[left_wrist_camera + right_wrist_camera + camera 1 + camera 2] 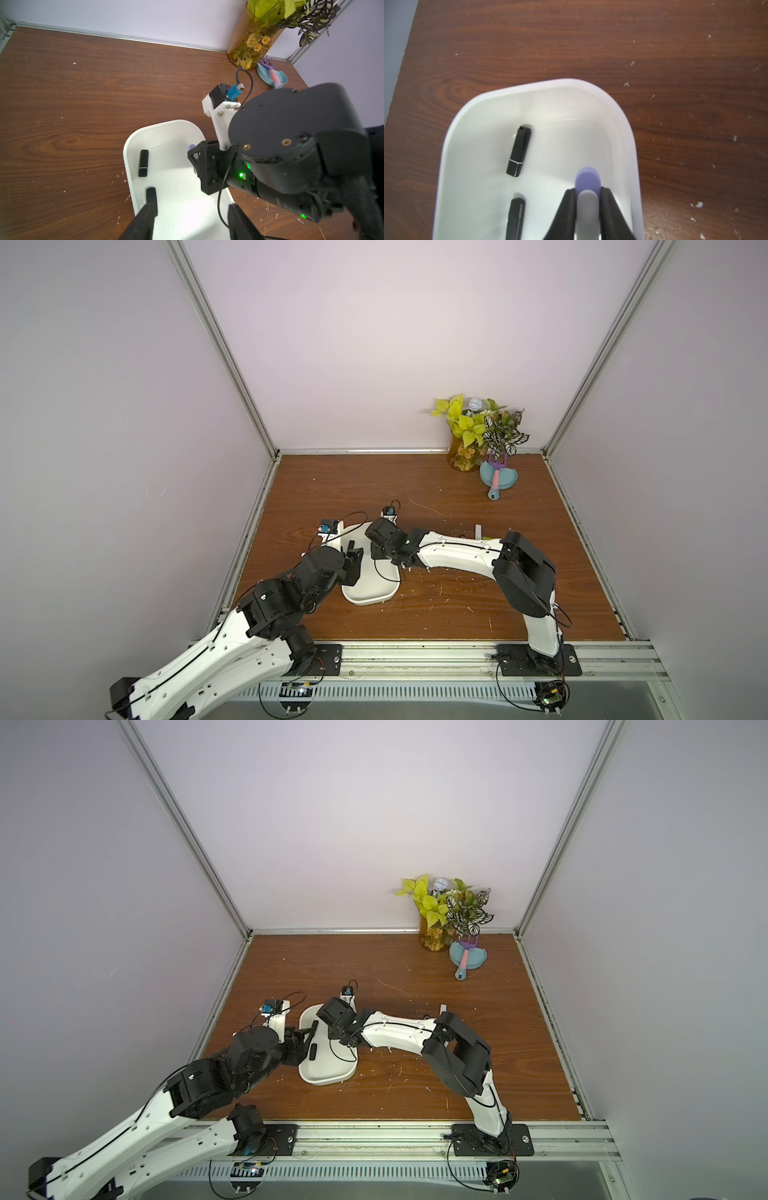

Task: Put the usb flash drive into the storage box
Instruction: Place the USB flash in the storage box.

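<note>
**Right jaws hold a flash drive over the storage box; a black one lies inside**

The storage box sits on the wooden counter between the two arms, towards the robot's left. In the right wrist view, the right gripper has its jaws closed on a purple-and-grey flash drive. The purple end sticks out past the fingertips, over the inside of the box and close to one long wall. Whether the drive touches the box floor cannot be told.

A black flash drive lies flat on the box floor near the opposite long wall, roughly parallel to it and apart from the held drive.

The left gripper reaches over the same box with its jaws apart and nothing between them. Its fingertips are well above the box.

Behind the right arm a small pale stick lies on the counter; it is too small to identify. In the far right corner stand an amber vase of plants and, just beside it, a blue dish.
</note>
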Controlling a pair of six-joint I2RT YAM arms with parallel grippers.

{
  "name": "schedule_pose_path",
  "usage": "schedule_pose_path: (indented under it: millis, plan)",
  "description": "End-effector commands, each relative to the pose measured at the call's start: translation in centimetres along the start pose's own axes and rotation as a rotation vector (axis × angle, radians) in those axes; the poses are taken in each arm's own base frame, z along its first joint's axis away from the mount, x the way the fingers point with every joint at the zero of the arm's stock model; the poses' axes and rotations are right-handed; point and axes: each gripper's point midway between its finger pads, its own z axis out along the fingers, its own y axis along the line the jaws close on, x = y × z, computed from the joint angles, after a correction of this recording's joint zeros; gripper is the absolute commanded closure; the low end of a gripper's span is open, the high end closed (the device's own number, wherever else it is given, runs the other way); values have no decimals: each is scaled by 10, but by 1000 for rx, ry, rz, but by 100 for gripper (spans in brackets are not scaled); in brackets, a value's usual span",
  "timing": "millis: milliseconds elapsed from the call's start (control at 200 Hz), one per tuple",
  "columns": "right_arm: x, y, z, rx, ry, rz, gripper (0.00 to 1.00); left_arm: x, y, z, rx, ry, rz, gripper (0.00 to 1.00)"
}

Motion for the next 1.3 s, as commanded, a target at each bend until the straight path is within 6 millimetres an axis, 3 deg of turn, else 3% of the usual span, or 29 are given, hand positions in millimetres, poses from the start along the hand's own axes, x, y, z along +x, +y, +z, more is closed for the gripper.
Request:
schedule_pose_path:
  millis: [0,170,285,741,951,1296]
  plan:
    - [-19,14,-16,-40,-30,-10,87,2,5,2,-22,0,-3,44]
    - [-19,50,-16,-108,-13,-26,86,1,7,1,-29,-6,-5,44]
    - [-12,65,-5,-111,11,-43,86,1,7,2,-30,-5,-6,44]
    - [-1,68,38,-76,33,-9,85,1,7,2,-30,-6,-6,44]
    - [-3,58,47,-53,31,4,83,1,7,2,-29,-5,-7,44]
    - [1,61,55,-82,61,11,75,2,7,2,-31,-3,-5,43]
